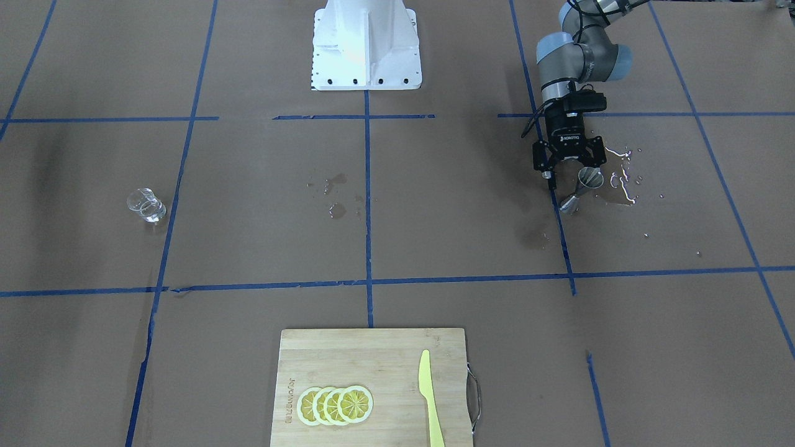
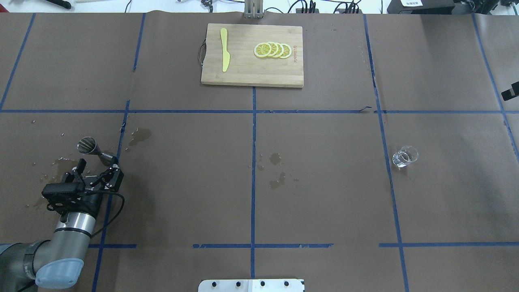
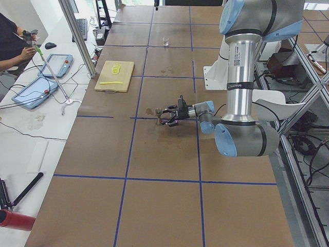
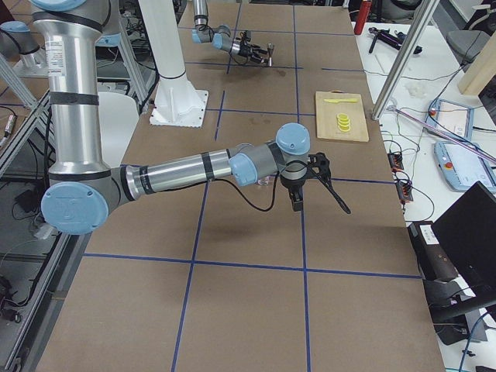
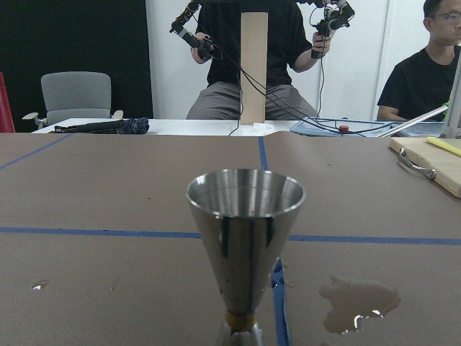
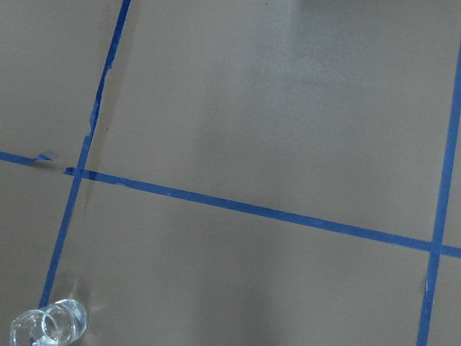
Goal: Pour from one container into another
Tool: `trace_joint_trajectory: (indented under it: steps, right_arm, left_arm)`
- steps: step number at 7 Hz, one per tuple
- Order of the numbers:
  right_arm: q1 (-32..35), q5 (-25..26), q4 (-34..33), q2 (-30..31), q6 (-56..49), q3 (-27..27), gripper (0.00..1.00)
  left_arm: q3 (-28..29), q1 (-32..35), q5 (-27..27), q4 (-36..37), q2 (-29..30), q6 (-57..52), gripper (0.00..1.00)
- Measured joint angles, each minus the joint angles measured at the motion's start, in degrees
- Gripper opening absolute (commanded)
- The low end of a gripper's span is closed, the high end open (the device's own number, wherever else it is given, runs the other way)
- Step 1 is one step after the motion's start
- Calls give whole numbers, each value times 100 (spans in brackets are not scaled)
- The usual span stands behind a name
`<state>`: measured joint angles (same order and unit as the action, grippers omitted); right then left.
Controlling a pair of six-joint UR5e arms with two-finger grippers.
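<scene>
Directly ahead of the left end effector, the steel jigger is shown upright on the desk, wider cup uppermost. In the left wrist view it is centred and close to the camera. The left end effector is held low over the desk with its fingers spread wide, and nothing is gripped between them. The jigger stands just beyond the fingertips. Wet patches are seen on the brown paper beside and behind this end effector, and further patches lie well off to its right, near the desk's middle. The right end effector appears only in the exterior right view, and it is wide open. The clear glass cup stands on the desk, apart from the right end effector, and falls in the lower left corner of the right wrist view. Far ahead of both end effectors, at the desk's opposite edge, a wooden cutting board is seen. It carries a row of lemon slices and a yellow knife.
</scene>
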<state>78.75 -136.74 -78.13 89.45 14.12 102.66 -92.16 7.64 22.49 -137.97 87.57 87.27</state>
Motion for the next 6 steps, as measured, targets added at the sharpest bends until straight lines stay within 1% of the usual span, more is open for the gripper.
trace_joint_trajectory:
  steps: [2, 4, 5, 6]
  right_arm:
    - [0, 6, 55, 10, 9, -21, 100]
    - [0, 13, 60, 11, 12, -32, 100]
    - [-3, 15, 61, 10, 12, -37, 100]
    - [-6, 16, 61, 6, 12, -41, 100]
  left_arm:
    - [133, 128, -35, -4, 24, -5, 88]
    - [152, 213, -34, -10, 107, -8, 73]
    - [154, 224, -34, -10, 137, -8, 68]
    - [158, 227, -31, -10, 154, -8, 60]
